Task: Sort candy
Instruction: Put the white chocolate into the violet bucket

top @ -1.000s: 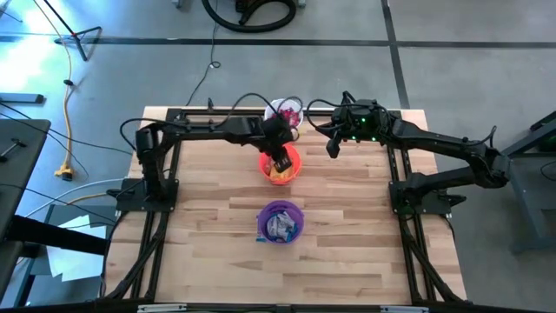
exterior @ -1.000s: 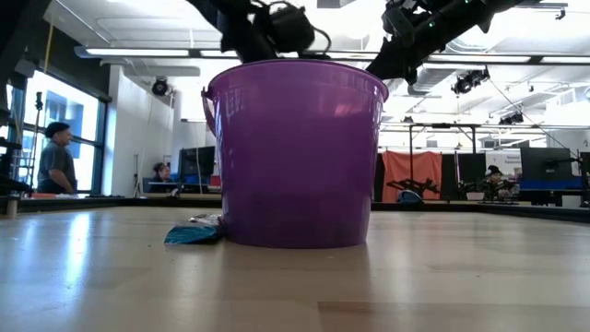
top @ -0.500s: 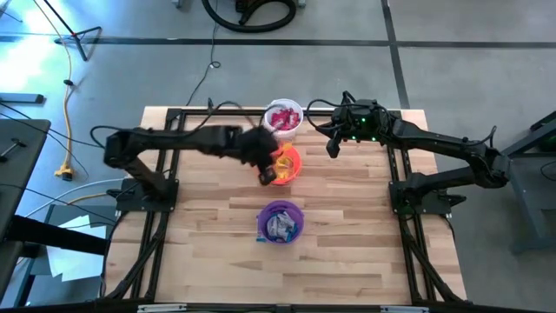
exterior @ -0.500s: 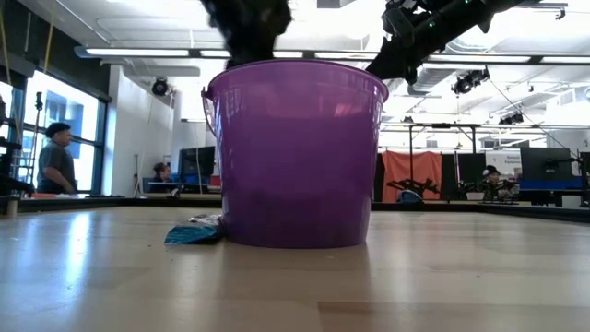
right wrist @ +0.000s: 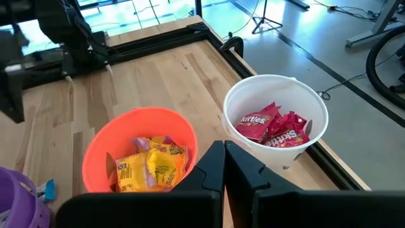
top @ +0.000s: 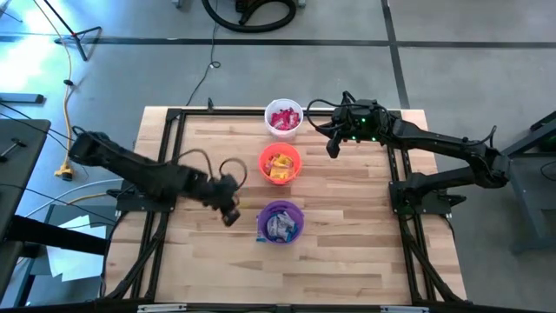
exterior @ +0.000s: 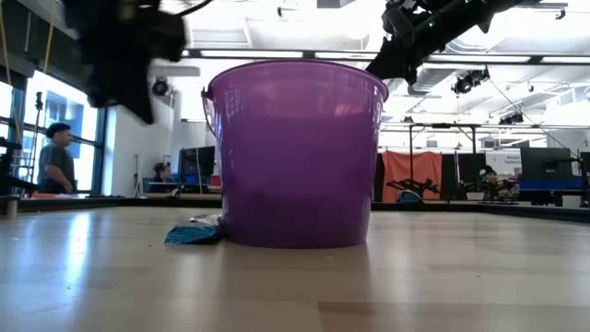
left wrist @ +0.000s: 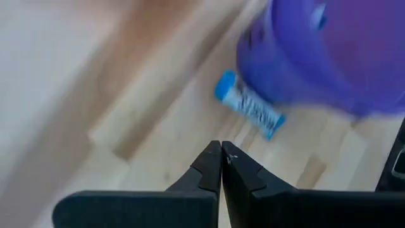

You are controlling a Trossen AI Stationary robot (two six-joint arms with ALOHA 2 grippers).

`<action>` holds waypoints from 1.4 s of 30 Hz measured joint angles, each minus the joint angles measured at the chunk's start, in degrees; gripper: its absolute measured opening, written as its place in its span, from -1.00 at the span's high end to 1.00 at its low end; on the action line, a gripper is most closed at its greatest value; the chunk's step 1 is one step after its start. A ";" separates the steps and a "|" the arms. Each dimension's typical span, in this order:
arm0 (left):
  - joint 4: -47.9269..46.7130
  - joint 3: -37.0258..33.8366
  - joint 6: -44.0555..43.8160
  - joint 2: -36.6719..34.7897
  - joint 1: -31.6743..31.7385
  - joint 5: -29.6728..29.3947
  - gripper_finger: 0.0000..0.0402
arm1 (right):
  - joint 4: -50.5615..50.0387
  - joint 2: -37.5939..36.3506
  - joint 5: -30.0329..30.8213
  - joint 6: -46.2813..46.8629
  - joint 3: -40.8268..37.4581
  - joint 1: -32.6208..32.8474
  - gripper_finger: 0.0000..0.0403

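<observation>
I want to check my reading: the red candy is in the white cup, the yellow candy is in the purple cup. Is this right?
Not quite. The yellow candy lies in the orange cup, as the right wrist view shows. The red candy is indeed in the white cup.

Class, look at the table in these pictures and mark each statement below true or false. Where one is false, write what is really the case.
1. The white cup holds red candy. True.
2. A blue-white candy lies on the table beside the purple cup. True.
3. The orange cup is empty. False: it holds yellow candy.
4. The left gripper hangs over the white cup. False: it is over the table beside the purple cup, near the loose blue-white candy.
5. The right gripper has its fingers shut and holds nothing. True.
</observation>
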 joint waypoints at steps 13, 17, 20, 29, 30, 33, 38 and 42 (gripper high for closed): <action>13.39 -8.24 -18.39 5.45 -15.47 -6.00 0.94 | -0.22 0.00 -0.22 1.33 0.00 0.02 1.00; 18.22 -8.19 -19.50 9.45 -15.56 -6.06 0.80 | -0.50 0.00 -0.22 1.55 0.00 0.02 1.00; 21.97 -8.22 -20.08 12.91 -15.56 -6.28 0.67 | -0.84 0.00 -0.10 1.07 0.00 0.02 1.00; 32.30 -7.14 -21.53 22.84 -15.07 -10.39 0.31 | -0.94 0.00 0.85 0.60 0.00 -0.24 1.00; 32.19 -6.47 -21.91 23.82 -15.07 -10.94 0.28 | -0.88 0.00 0.84 0.24 0.00 -0.24 1.00; 33.88 -4.61 -22.71 26.35 -14.43 -11.27 0.21 | -1.53 0.00 -0.08 -0.09 0.00 -0.24 1.00; 38.21 -2.01 -21.57 30.03 -13.47 -11.25 0.19 | -2.68 0.00 -1.60 -1.04 0.00 -0.22 1.00; 39.63 -1.49 -23.65 32.06 -13.24 -11.78 0.19 | -3.37 0.01 -2.43 -1.90 0.00 -0.04 1.00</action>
